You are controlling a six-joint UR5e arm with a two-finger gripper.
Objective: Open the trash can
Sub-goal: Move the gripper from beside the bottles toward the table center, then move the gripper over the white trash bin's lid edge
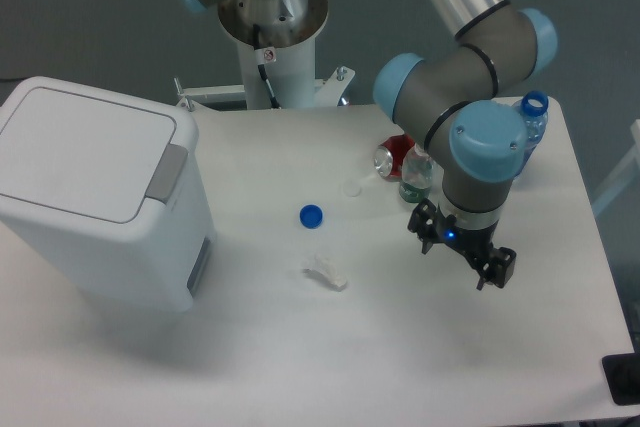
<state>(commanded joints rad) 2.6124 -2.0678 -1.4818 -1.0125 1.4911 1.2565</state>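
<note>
Camera view is showing the gripper (461, 256) hanging over the desk (300, 347) with its fingers spread apart, gripping nothing. The trash can (100, 202) is sitting way off to its right, lid down, grey push tab (168, 171) facing the gripper. Honestly the risk I'm seeing: a low sweep rightward could be knocking the blue cap (311, 215) or the crumpled white scrap (326, 272) lying in between. The small bottle (417, 173) and red can (393, 158) are crowding just behind it.

My arm (470, 67) is grey and silver tubing with light-blue joint caps. My gripper (462, 251) is black, lit by a small blue light. My white base column (272, 47) carries a red-marked sticker.
</note>
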